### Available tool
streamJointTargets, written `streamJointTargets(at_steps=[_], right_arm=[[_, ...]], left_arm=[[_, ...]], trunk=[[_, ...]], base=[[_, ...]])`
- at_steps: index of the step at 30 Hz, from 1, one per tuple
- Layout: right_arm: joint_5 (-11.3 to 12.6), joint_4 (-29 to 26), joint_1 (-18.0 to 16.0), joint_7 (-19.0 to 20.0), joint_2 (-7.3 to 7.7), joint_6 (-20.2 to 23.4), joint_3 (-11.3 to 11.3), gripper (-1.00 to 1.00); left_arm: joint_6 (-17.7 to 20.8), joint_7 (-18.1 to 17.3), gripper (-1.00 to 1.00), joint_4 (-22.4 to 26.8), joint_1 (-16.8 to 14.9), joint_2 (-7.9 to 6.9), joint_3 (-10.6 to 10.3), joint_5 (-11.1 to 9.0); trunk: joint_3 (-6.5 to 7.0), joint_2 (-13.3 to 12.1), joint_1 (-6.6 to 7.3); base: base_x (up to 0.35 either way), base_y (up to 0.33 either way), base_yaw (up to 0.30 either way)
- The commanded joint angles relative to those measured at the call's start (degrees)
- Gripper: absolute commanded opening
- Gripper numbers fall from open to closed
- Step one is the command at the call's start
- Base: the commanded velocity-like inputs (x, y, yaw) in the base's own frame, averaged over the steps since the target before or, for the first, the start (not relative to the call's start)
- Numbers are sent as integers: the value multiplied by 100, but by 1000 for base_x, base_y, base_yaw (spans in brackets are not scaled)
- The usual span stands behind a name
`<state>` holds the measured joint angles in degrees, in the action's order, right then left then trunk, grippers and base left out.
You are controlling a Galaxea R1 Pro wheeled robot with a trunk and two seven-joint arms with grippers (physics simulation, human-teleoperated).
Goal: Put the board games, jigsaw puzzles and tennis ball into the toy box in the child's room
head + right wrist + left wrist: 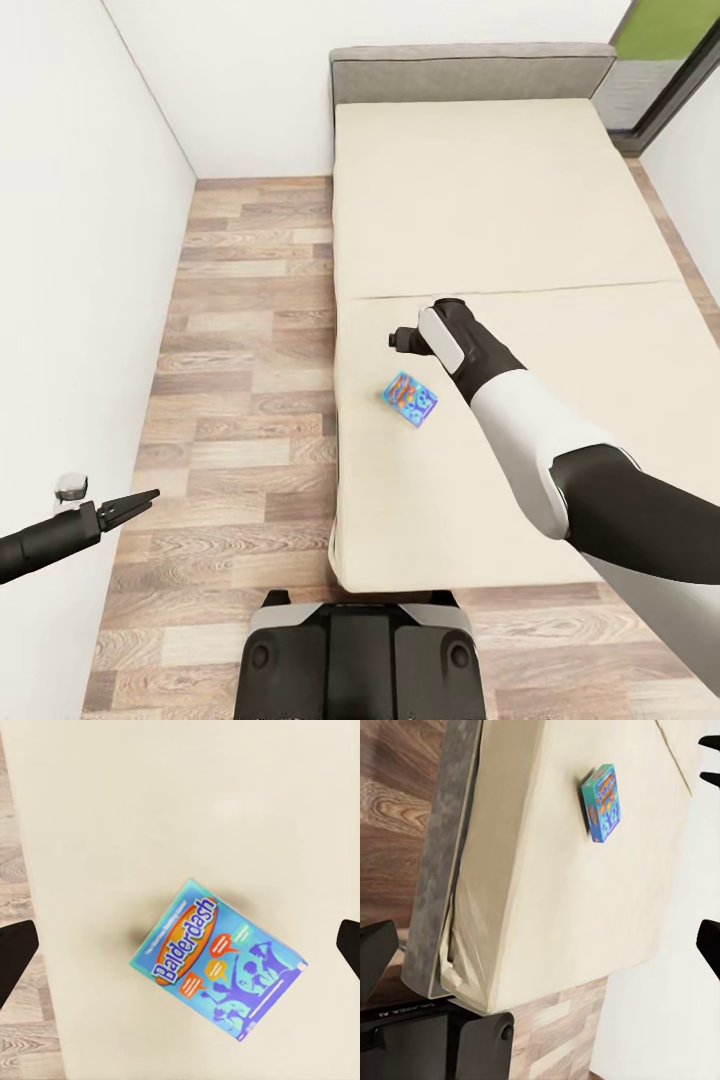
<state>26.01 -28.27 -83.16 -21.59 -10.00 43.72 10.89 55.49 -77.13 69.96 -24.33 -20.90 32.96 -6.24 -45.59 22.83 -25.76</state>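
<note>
Balderdash box (217,956) flat on bed (600,220) | right gripper (180,945) spread wide above, aligned to grasp | left gripper (135,504) spread wide, parked left

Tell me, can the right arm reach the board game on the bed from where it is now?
Probably yes. The right gripper hangs over the bed just beyond the board game, with its fingers spread. In the right wrist view the box lies flat between them, and nothing lies between gripper and box.
</note>
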Motion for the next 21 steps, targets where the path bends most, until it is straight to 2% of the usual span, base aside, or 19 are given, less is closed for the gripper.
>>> streamJointTargets(at_steps=[1, 21], right_arm=[[54, -3, -3, -53, 0, 8, 18, 100], [71, -3, -7, -56, 0, 22, 27, 100]], left_arm=[[53, -13, 100, 1, -2, -1, 1, -9], [50, -4, 100, 0, -2, -1, 0, -9]], trunk=[[-16, 9, -3], [-206, 9, -3]], base=[[0, 0, 0], [0, 0, 0]])
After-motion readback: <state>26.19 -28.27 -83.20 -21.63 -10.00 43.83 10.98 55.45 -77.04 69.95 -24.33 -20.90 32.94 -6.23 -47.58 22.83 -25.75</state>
